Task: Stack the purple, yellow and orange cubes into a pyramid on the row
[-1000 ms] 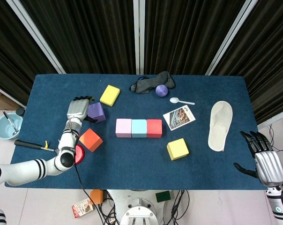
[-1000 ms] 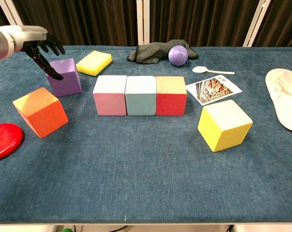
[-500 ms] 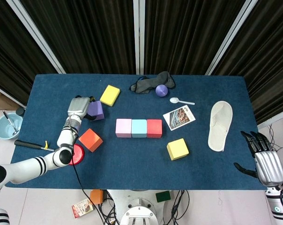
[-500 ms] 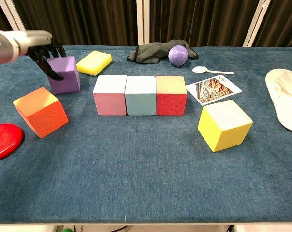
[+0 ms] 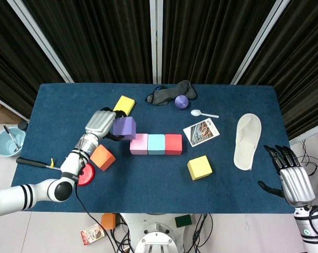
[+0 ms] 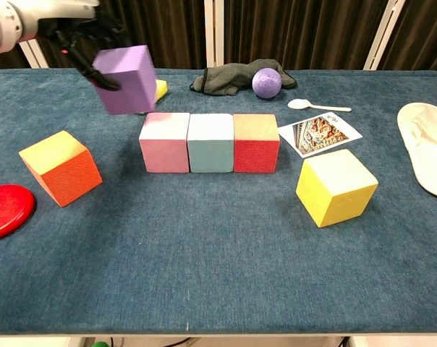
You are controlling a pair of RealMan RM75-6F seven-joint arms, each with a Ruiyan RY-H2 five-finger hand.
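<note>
The fingers of the left hand [image 5: 101, 124] are wrapped around the purple cube [image 5: 124, 127], and they hold it lifted in the air, a little tilted, just above and to the left of the pink block [image 6: 165, 142] that begins the row. The row itself is pink, then the light blue block [image 6: 210, 142], then the red block [image 6: 256, 142], all touching side by side. So the step in hand is, I think, the carrying of the first cube to the row; no cube lies on the row yet. The next move calls for bringing the purple cube level and setting it over the joint between two blocks, so that a second cube has place beside it. The orange cube [image 6: 60, 166] waits on the table near the red disc [image 6: 6, 210], and the yellow cube [image 6: 337, 186] stands in front of the red block, apart from it. The right hand [image 5: 290, 176] hangs off the table edge, fingers spread, holding nothing. One second ago the purple cube stood on the cloth beside the yellow sponge [image 5: 124, 104] with the hand only reaching to it; now it is up and nearer to the row.
</note>
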